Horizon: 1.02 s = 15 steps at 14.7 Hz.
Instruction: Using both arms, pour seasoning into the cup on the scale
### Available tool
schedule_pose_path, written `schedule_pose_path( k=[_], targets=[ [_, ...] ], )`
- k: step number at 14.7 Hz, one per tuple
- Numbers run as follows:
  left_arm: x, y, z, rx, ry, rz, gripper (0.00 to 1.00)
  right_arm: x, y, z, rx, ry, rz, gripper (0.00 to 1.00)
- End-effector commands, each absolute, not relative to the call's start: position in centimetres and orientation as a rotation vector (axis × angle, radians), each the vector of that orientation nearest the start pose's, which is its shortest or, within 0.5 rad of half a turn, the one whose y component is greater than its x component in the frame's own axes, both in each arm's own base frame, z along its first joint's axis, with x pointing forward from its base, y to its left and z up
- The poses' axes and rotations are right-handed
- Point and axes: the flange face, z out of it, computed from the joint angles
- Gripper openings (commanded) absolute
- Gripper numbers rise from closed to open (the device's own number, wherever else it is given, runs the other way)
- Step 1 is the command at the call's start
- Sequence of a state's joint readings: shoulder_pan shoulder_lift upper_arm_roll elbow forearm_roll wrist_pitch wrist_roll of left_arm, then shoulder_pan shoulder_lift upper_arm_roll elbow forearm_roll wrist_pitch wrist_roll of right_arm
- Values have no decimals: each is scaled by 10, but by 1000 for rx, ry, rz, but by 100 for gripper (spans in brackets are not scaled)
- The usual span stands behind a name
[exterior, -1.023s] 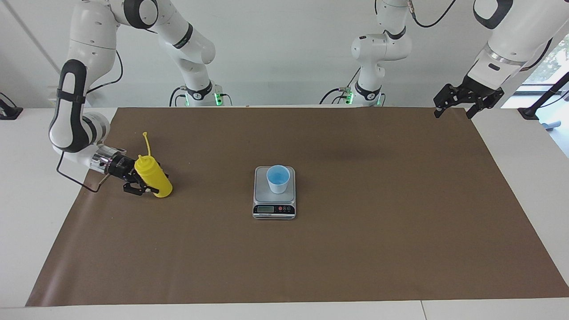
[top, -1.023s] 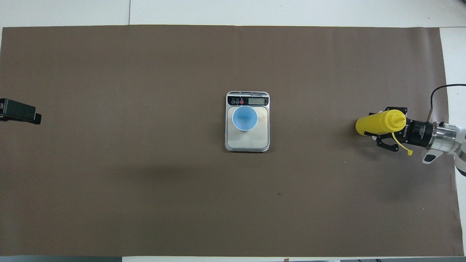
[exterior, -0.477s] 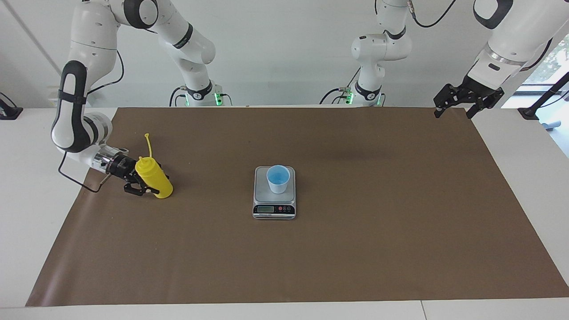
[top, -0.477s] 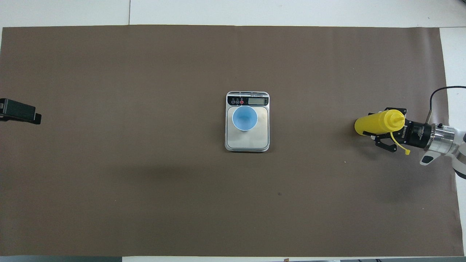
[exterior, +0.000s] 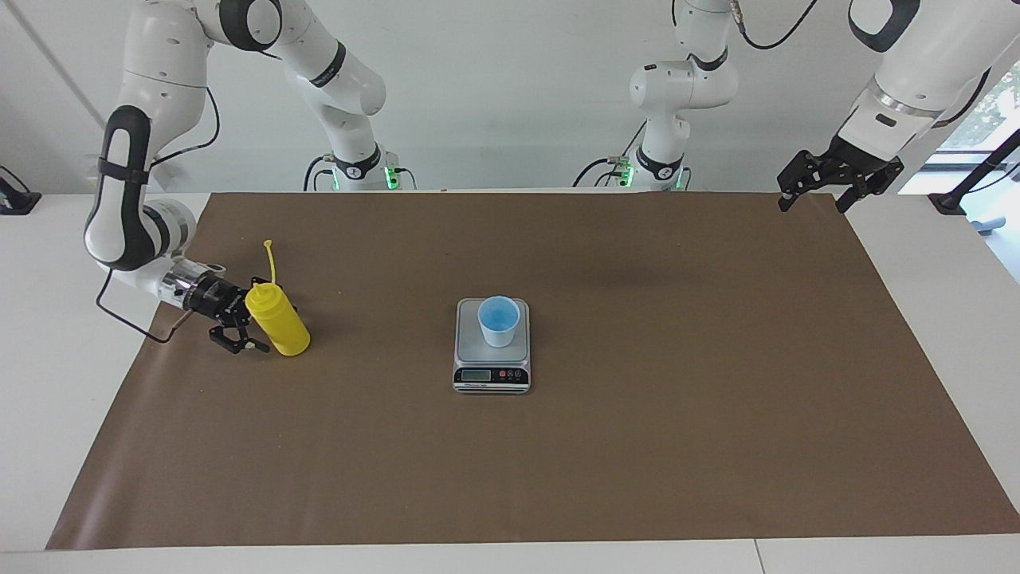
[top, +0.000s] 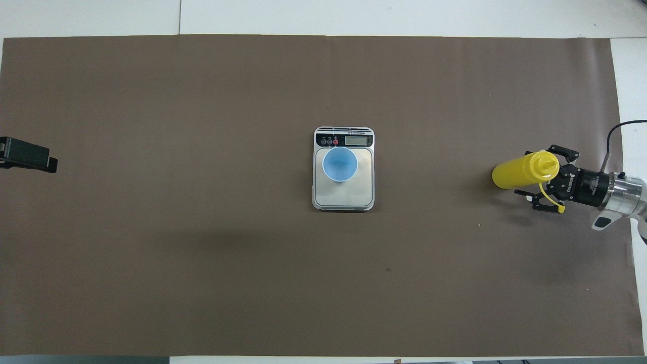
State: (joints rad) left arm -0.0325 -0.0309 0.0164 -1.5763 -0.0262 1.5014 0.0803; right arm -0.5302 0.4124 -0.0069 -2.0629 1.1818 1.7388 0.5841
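The yellow seasoning bottle [exterior: 279,323] stands upright on the brown mat toward the right arm's end of the table; it also shows in the overhead view [top: 518,172]. My right gripper [exterior: 249,319] is open and low, its fingers on either side of the bottle's upper part without gripping it; it also shows in the overhead view [top: 541,177]. The light blue cup [exterior: 498,320] stands on the silver scale [exterior: 490,375] at the mat's middle; the cup [top: 340,164] and the scale [top: 343,201] also show from overhead. My left gripper [exterior: 813,203] is open, empty and raised over the middle of the mat's edge at the left arm's end.
The brown mat [exterior: 637,446] covers most of the white table. The bottle's cap strap [exterior: 271,259] sticks up above the nozzle. The left gripper's tip [top: 25,156] shows at the overhead view's edge.
My right gripper has opened around the bottle and shifted slightly toward the right arm's end of the table. The bottle stands a little more upright. The left arm has not moved.
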Motion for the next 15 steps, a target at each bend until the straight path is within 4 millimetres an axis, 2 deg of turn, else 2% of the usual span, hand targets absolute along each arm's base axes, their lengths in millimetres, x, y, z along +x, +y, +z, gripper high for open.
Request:
schedule_pose_path(
  k=[1, 2, 4, 5, 7, 8, 9, 11, 12, 13, 15],
  targets=[
    [532, -8, 634, -3178, 162, 80, 100, 523, -237, 273, -1417, 1520, 747, 100],
    [532, -8, 634, -3176, 162, 80, 100, 534, -250, 288, -1495, 1482, 755, 100],
    [532, -8, 634, -3178, 162, 80, 100, 539, -282, 320, -1580, 1442, 736, 100],
    [532, -8, 634, -3178, 162, 80, 100, 547, -289, 349, -1671, 1407, 721, 100],
    [532, -8, 634, -3176, 162, 80, 100, 556, -292, 390, -1764, 1381, 703, 100],
    [532, -8, 634, -3178, 162, 80, 100, 558, -285, 404, -1781, 1404, 708, 100],
    [532, -8, 634, -3178, 162, 80, 100, 560, -272, 431, -1815, 1429, 691, 100],
    [532, -8, 634, -3178, 162, 80, 100, 576, -211, 478, -1965, 1438, 675, 100],
    [532, -8, 634, -3176, 162, 80, 100, 579, -188, 498, -2047, 1431, 650, 100],
    [532, -8, 634, -3178, 162, 80, 100, 583, -169, 508, -2129, 1411, 632, 100],
    [532, -8, 634, -3176, 162, 80, 100, 585, -166, 517, -2174, 1379, 601, 100]
  ],
)
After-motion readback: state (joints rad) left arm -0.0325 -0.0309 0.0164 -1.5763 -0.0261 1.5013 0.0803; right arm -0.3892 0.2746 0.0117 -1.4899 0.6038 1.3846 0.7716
